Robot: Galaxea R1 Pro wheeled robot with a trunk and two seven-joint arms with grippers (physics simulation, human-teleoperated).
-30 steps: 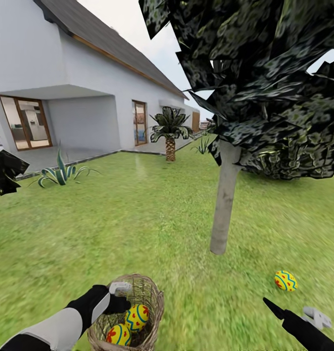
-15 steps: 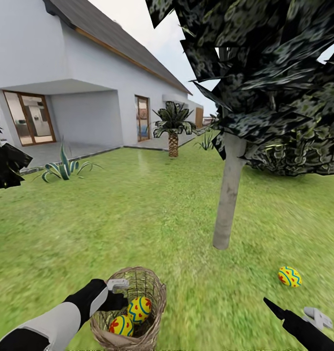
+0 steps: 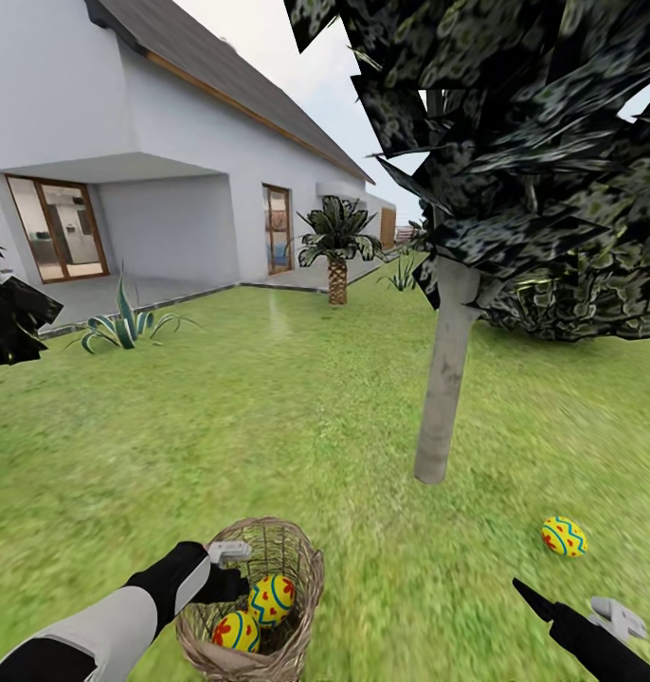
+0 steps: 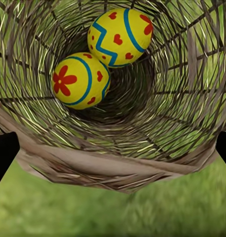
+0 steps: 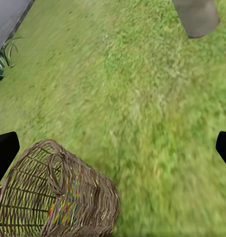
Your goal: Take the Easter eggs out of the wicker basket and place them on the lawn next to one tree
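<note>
left gripper (image 3: 232,559) hovers at the wicker basket (image 3: 292,568) rim above two eggs (image 3: 270,601).

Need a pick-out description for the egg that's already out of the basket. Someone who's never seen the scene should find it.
Start at the small tree with the thin pale grey trunk standing in the mottled green lawn. On the grass to the right of its base and nearer the robot lies a small yellow egg with blue zigzags and red marks. It lies alone on open grass, while the other two eggs sit inside the tan wicker basket.

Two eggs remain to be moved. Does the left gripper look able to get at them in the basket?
Probably yes: the left gripper hangs at the basket rim, and both eggs lie uncovered below.
</note>
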